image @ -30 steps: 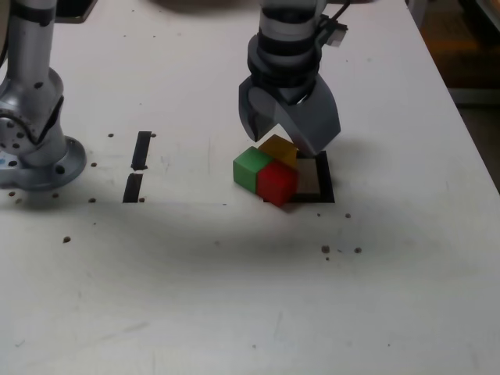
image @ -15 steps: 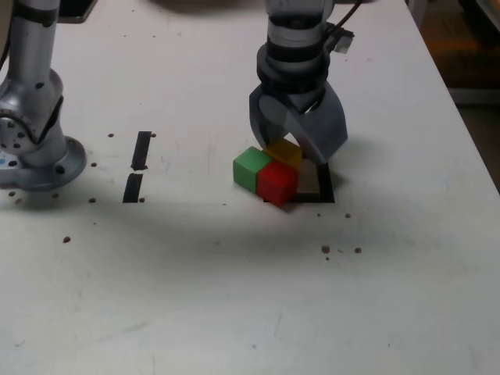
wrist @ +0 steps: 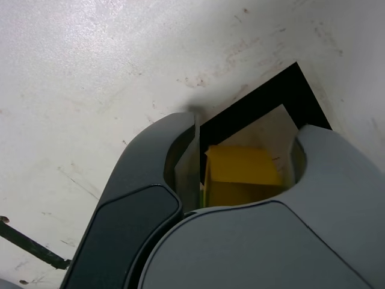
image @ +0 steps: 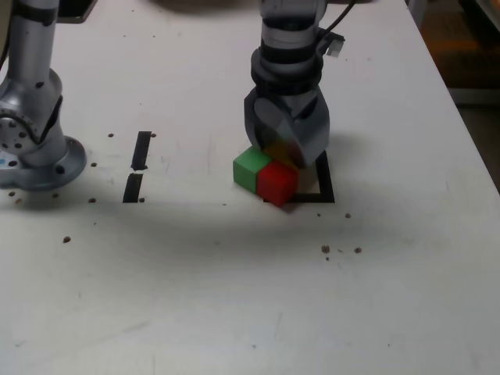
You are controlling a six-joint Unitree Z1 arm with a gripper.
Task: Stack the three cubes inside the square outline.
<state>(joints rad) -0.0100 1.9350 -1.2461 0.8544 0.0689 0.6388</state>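
Arm descending from the top of the exterior view, wrist pointing steeply down at the white table. Gripper low over the cube cluster, tips at cube height. Jaws drawn in on either side of the yellow cube, one inner face close against one side and the other pad near the opposite side; firm contact on both sides not clear from either view. Cube resting level, not lifted.

Yellow cube: matte, mostly hidden by the jaws in the exterior view, only a sliver showing between the tips. In the wrist view, top face and one side face visible, edges clean.

Red cube: just in front of the gripper tips, toward the camera in the exterior view, partly over the near corner of the square outline.

Green cube: just beside the gripper, on the exterior view's left, touching the red cube, outside the outline.

Square outline: black tape frame, pale inside, directly beneath and behind the gripper. Yellow cube at its edge, over the frame in the wrist view.

Arm base well apart, at the exterior view's left edge.
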